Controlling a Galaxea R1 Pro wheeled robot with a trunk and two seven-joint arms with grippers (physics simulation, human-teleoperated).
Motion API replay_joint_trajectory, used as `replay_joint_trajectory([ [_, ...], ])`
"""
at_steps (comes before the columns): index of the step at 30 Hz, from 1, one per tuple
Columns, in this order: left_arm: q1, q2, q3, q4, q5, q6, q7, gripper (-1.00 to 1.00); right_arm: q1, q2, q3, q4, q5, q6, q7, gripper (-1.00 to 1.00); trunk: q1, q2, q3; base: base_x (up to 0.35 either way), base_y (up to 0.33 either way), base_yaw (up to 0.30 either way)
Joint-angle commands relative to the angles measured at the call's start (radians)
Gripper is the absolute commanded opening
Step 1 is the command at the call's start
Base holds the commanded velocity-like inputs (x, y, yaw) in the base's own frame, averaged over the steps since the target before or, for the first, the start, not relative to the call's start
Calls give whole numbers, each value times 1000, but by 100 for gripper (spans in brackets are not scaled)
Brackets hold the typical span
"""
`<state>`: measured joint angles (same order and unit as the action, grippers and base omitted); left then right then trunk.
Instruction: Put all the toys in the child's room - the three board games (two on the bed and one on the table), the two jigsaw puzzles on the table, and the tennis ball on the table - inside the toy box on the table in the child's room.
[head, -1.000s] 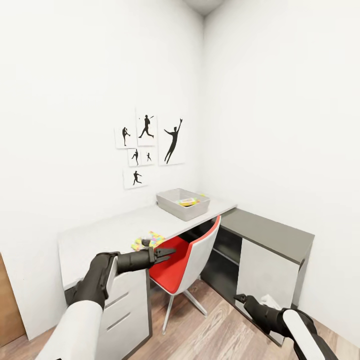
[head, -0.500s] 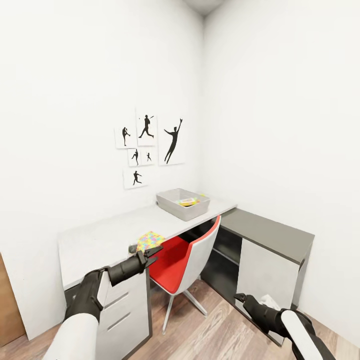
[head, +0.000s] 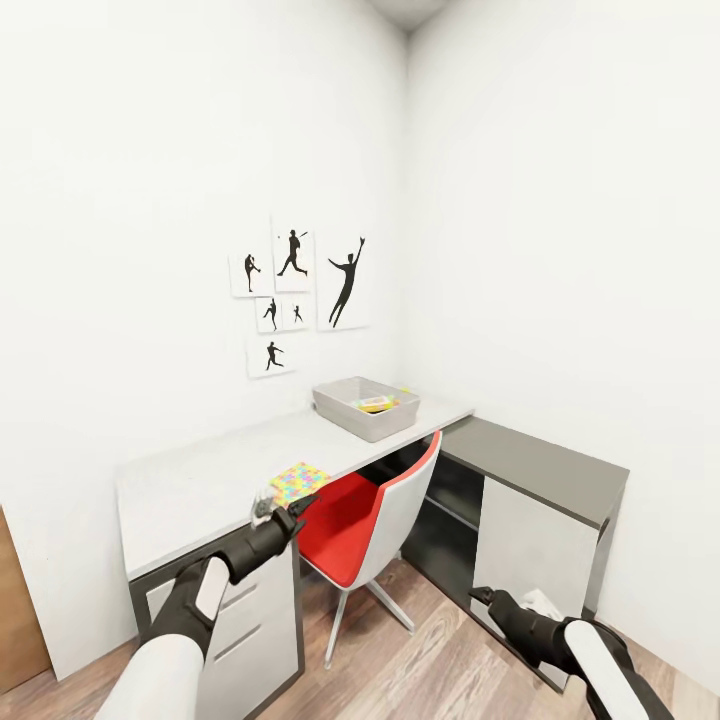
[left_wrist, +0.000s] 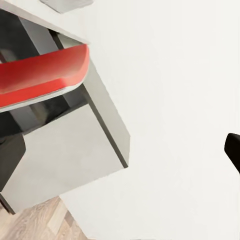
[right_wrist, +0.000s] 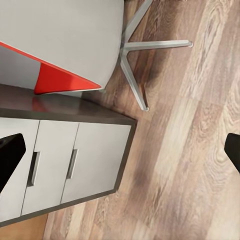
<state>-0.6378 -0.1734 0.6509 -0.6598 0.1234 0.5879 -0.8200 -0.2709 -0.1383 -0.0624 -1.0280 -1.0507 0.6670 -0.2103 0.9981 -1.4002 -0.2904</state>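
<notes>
One jigsaw puzzle (head: 299, 482), a flat square of coloured pieces, lies near the front edge of the white table (head: 190, 480). My left gripper (head: 298, 505) hovers open just in front of and below it, at the table's edge, touching nothing. Both of its fingers (left_wrist: 233, 150) show in the left wrist view. The grey toy box (head: 350, 412) stands at the table's far right end with a yellowish item (head: 377, 404) inside; I cannot tell which toy it is. My right gripper (head: 479, 597) hangs low and open beside the dark unit, and one fingertip (right_wrist: 11, 155) frames the wood floor.
A red and white chair (head: 375, 515) is tucked under the table, right beside my left gripper. White drawers (head: 245, 610) sit below my left arm. A lower dark grey-topped unit (head: 545, 462) adjoins on the right. Baseball silhouette pictures (head: 295, 295) hang on the wall.
My left arm has dropped and pulled back from above the jigsaw puzzle to the table's front edge, uncovering the puzzle. The right arm has stayed put.
</notes>
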Motion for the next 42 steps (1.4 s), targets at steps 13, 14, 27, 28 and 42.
replay_joint_trajectory([
  [13, -2, -1, 62, 56, 151, -186, 182, 100, -1, -1, -1, -1, -10, 6, -9, 100, 0, -1, -1, 0, 0, 0],
  [14, -2, -1, 63, 60, 158, -198, 199, 100, -1, -1, -1, -1, -10, 6, -9, 100, 0, -1, -1, 0, 0, 0],
  [27, -11, -1, 57, 270, 187, -376, 290, 100, -1, -1, 0, -1, -11, 12, -1, 100, 0, -1, -1, 0, 0, 0],
  [28, -11, -1, 58, 272, 187, -377, 291, 100, -1, -1, 0, -1, -12, 13, 0, 100, 0, -1, -1, 0, 0, 0],
  [42, -11, -1, 60, 278, 204, -379, 288, 100, 0, 0, 1, -7, -17, 15, 15, 100, 0, -1, -1, 70, 0, 0],
])
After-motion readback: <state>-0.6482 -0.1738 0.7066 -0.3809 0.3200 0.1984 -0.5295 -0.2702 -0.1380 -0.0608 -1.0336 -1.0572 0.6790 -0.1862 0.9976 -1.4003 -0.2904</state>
